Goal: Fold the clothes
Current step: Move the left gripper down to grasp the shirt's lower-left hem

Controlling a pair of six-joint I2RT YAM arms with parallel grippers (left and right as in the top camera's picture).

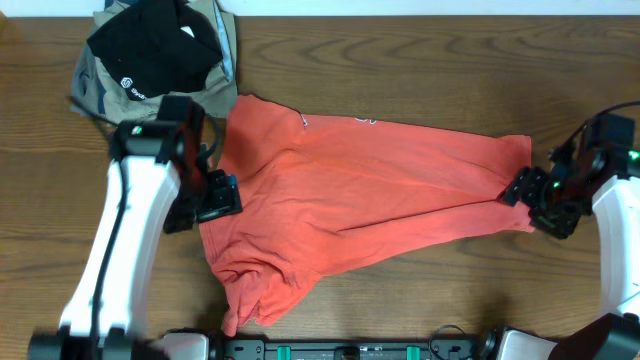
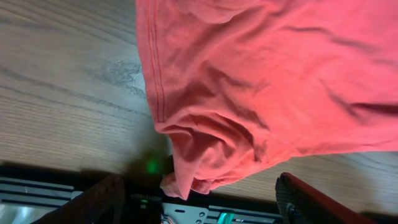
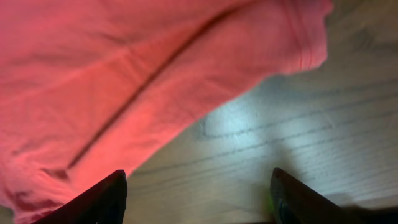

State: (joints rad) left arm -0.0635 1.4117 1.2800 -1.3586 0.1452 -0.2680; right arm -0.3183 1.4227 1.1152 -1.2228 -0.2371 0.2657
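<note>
Currently, the red-orange cotton T-shirt (image 1: 370,190) lies unfolded and creased across the middle of the brown wood-grain worktop (image 1: 420,60). Its long axis runs from left to right. A small trace of white print (image 1: 362,120) shows at its far edge; the rest of the print is not visible. The near-left part of the shirt is bunched into loose folds close to the front edge of the worktop.

The left end effector (image 1: 215,195) stands at the left edge of the shirt. In the left wrist view its two fingers (image 2: 93,202) are set wide apart and grip nothing. A hemmed edge and the crumpled corner of the shirt lie below them, and the fingers do not close on the cloth.

The right end effector (image 1: 522,188) stands at the right end of the shirt, just beside the hem. In the right wrist view its fingers (image 3: 102,199) are also wide apart and empty, with mostly bare worktop between them and the shirt's edge towards the left finger. There is no contact with the cloth.

A black folded garment with a small white logo (image 1: 155,50) rests on a khaki-grey folded garment (image 1: 95,85) in the far-left corner of the worktop, just beside the shirt's far-left corner.
</note>
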